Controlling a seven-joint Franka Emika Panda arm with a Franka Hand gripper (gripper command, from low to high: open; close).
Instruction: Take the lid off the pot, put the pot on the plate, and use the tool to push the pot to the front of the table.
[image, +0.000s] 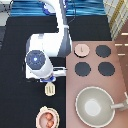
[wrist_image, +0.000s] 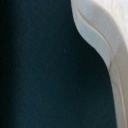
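The gripper (image: 48, 81) hangs over the black table (image: 15, 40), near its mid-width and just off the stove counter (image: 120, 85), w/ the white arm running back from it toward the exterior view's top. The pincer is clenched on the tool (image: 49, 89). The cream slotted head sticks out directly past the gripper on the side toward the exterior view's bottom, and the thin handle is hidden under the hand. Whether the head touches the table or is held off it can't be told.

The pot (image: 48, 118) sits further from the gripper in that same direction, close to the table's bottom edge & nearly in line w/ the tool head, but clearly apart from it. Its reddish-orange inside is open to view, so the lid is off. It rests on the plate (image: 39, 114), whose cream rim shows around it.

The lid (image: 81, 49) lies on the stove counter, away from the gripper toward the exterior view's top right, knob up, in the spot of a 4th burner. 3 black burners (image: 102, 51) lie around it, one of them on the side nearer the gripper.

The large grey pan (image: 95, 106) sits on the counter toward the exterior view's bottom right of the gripper, about level w/ the pot, w/ its handle pointing away from the gripper.

The wrist view shows only dark table (wrist_image: 35, 65) & a cream curved edge (wrist_image: 97, 30) close by. Which thing that edge belongs to can't be told.
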